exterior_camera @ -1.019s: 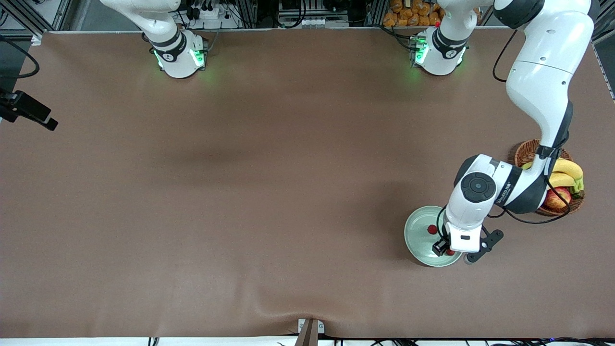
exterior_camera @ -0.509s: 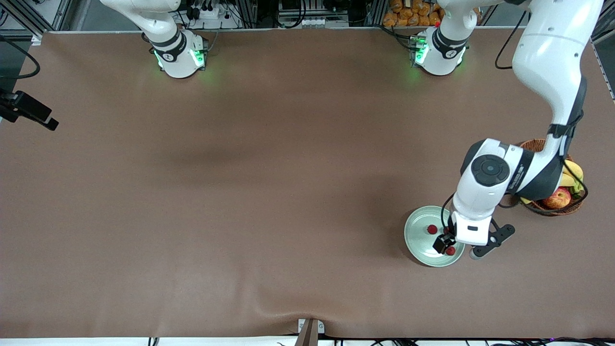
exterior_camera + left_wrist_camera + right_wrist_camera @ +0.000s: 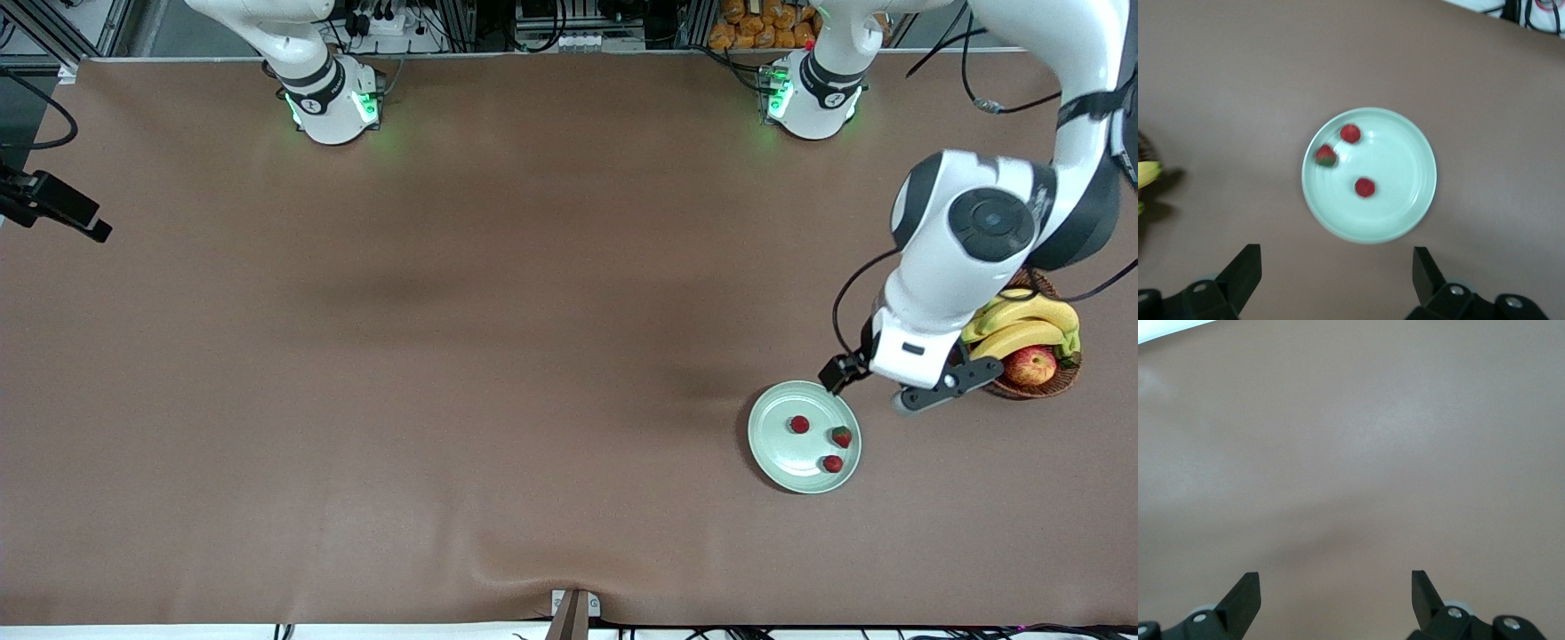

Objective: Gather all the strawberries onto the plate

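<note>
Three strawberries (image 3: 800, 425) (image 3: 841, 436) (image 3: 832, 463) in the plate (image 3: 775, 449) now, all inside the rim, none touching another. Plate flat on the brown table (image 3: 444, 356), near the left arm's end, closer to the front camera than the wicker basket (image 3: 1060, 380) of bananas (image 3: 1022, 324) and an apple (image 3: 1031, 365). No berries anywhere else on the table, so job looks done.

Left hand (image 3: 1337, 283) up in the air, over the table by the plate's edge, between plate and basket. Fingers spread wide apart and holding nothing. Probably up high to keep clear of the fruit.

Right hand (image 3: 1335, 603) over bare table, fingers wide apart too, nothing held. Right arm just waiting; only its base and gripper in the front view.

Nothing much left to go wrong. Berries small and round, so a bump to the plate could roll one out.
</note>
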Robot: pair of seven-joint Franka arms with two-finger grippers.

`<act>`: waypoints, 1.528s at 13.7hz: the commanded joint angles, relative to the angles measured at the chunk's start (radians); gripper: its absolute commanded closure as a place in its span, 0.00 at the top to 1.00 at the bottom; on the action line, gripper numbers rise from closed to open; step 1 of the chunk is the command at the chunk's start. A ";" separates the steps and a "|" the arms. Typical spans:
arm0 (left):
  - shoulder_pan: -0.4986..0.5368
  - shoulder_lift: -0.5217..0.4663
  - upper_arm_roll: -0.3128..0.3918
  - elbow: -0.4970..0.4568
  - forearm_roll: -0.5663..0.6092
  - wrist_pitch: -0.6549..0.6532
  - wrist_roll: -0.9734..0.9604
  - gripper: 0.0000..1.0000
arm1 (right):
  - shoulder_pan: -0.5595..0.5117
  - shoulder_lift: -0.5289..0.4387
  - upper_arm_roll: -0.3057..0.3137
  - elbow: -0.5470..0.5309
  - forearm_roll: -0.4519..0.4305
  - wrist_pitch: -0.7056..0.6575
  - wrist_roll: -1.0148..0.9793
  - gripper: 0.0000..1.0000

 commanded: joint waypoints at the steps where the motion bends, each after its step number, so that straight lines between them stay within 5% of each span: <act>1: -0.043 -0.132 0.065 -0.046 -0.089 -0.125 0.147 1.00 | -0.014 -0.008 0.011 -0.004 -0.018 -0.016 -0.007 1.00; 7: -0.046 -0.267 0.088 -0.010 -0.124 -0.407 0.436 1.00 | -0.015 -0.006 0.011 -0.005 -0.018 -0.017 -0.006 1.00; 12: -0.045 -0.274 0.116 0.150 -0.126 -0.634 0.598 1.00 | -0.015 -0.008 0.011 -0.006 -0.018 -0.019 -0.007 1.00; 21: -0.040 -0.295 0.133 0.221 -0.189 -0.701 0.635 1.00 | -0.015 -0.008 0.011 -0.005 -0.018 -0.034 -0.009 1.00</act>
